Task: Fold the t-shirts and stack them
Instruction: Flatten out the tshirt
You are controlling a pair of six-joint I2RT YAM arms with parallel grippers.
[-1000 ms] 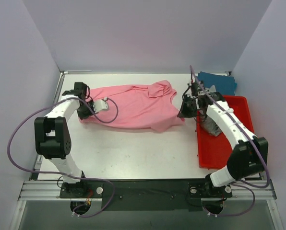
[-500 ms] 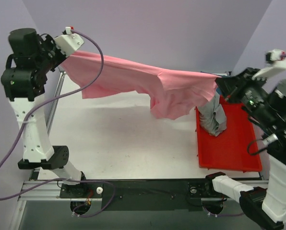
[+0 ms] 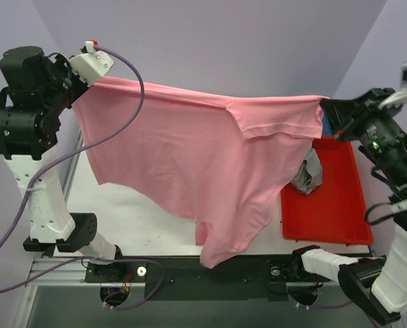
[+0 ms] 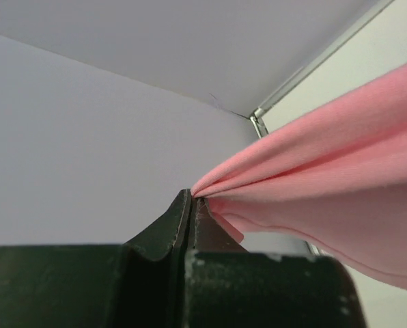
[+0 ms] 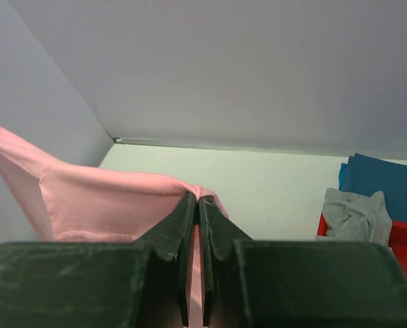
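Observation:
The pink t-shirt point(image 3: 197, 160) hangs spread in the air between my two raised arms, its lower end dangling near the table's front edge. My left gripper point(image 3: 82, 80) is shut on its top left corner; the pinched cloth shows in the left wrist view point(image 4: 313, 171). My right gripper point(image 3: 324, 108) is shut on its top right corner, seen as pink cloth point(image 5: 101, 205) in the right wrist view. A grey t-shirt point(image 3: 309, 174) lies crumpled in the red bin point(image 3: 337, 212). A teal-blue t-shirt point(image 5: 384, 188) lies folded at the table's far right.
The red bin stands on the right side of the white table point(image 3: 132, 212). Purple cables loop from both arms. Pale lavender-grey walls enclose the back and sides. The hanging shirt hides most of the table's middle in the top view.
Both arms have lifted the pink t-shirt off the table and pulled it taut. It has unfurled from a bunched strip into a full hanging sheet.

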